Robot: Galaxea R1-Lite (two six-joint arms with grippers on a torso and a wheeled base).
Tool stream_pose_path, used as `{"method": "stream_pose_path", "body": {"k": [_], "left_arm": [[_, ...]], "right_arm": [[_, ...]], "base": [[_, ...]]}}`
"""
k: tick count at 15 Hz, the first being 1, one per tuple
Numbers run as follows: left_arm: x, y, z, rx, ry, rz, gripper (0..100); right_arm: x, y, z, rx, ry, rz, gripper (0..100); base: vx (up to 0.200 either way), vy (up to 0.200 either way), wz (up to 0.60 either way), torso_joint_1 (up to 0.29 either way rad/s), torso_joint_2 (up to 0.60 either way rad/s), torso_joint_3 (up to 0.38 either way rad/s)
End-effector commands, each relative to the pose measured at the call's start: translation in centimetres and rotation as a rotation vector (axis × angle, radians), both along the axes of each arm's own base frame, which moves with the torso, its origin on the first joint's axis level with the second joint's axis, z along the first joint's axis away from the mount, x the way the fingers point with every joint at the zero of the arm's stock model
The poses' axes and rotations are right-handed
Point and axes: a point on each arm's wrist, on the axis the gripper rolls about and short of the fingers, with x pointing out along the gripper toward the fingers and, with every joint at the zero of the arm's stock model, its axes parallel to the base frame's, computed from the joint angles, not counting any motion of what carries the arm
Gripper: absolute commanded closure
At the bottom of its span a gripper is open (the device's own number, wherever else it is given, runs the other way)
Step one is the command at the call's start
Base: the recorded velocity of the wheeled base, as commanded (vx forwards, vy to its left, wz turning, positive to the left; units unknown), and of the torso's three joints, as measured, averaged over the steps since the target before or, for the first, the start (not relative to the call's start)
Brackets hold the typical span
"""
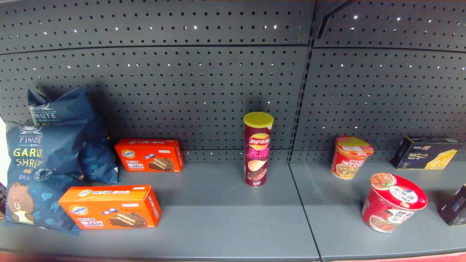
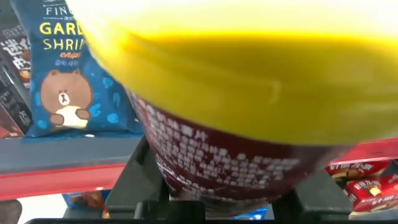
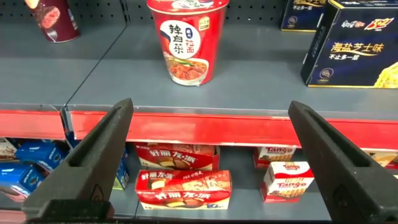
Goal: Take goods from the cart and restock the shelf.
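Left end of shelf: two dark-blue foil snack bags (image 1: 34,174) lean together on the grey metal shelf (image 1: 225,218), one behind the other.
Orange boxes: two flat orange cardboard wafer boxes. The front one (image 1: 111,207) is just beside the near bag, and the rear one (image 1: 149,155) is against the perforated grey back panel (image 1: 182,91).
Left gripper (image 2: 217,193): clamped on a maroon cardboard chip can with a yellow plastic lid (image 2: 224,149). Its dark fingers (image 2: 134,180) sit on either side of the body, the lid is close to the wrist camera, and a blue bag and the red shelf edge (image 2: 62,177) show behind it.
Shelf middle: a second maroon chip can (image 1: 257,151) stands upright by itself near the back panel.
Right of the seam: two red paper noodle cups, the rear cup (image 1: 350,157) upright and the front cup (image 1: 391,202) nearer the edge and also upright.
Right gripper (image 3: 211,109): black fingers (image 3: 93,162) spread wide with nothing between them. It is held level with the red shelf edge, facing the front noodle cup.
Right end: a black-and-yellow cardboard box (image 1: 426,153) at the back, and a second dark box (image 1: 455,207) cut off by the frame.
Lower shelf: red wafer boxes (image 3: 183,186) stacked under the red edge.
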Motion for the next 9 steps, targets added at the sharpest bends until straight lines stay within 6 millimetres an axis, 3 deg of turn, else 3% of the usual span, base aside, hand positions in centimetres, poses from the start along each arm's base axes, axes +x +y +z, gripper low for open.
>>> {"method": "stream_pose_path", "body": {"k": [1, 4, 7, 8, 9], "left_arm": [[0.0, 0.0, 0.1, 0.000, -0.005, -0.001, 100], [-0.5, 0.0, 1.3, 0.003, -0.047, 0.012, 100], [-1.5, -0.2, 0.6, 0.037, -0.035, 0.123, 100], [-1.9, -0.2, 1.2, 0.049, -0.040, 0.126, 100], [-2.2, -0.2, 1.7, 0.097, -0.052, 0.128, 100]], "right_arm": [[0.0, 0.0, 0.0, 0.000, 0.000, 0.000, 0], [0.0, 0.0, 0.0, 0.000, 0.000, 0.000, 0], [0.3, 0.0, 0.1, 0.017, 0.038, -0.005, 0], [-0.1, 0.0, 1.5, -0.011, -0.024, 0.029, 0], [-0.2, 0.2, 8.4, -0.055, -0.091, 0.156, 0]], "base": [[0.000, 0.000, 0.00, 0.000, 0.00, 0.000], [0.000, 0.000, 0.00, 0.000, 0.00, 0.000], [0.000, 0.000, 0.00, 0.000, 0.00, 0.000], [0.000, 0.000, 0.00, 0.000, 0.00, 0.000], [0.000, 0.000, 0.00, 0.000, 0.00, 0.000]]}}
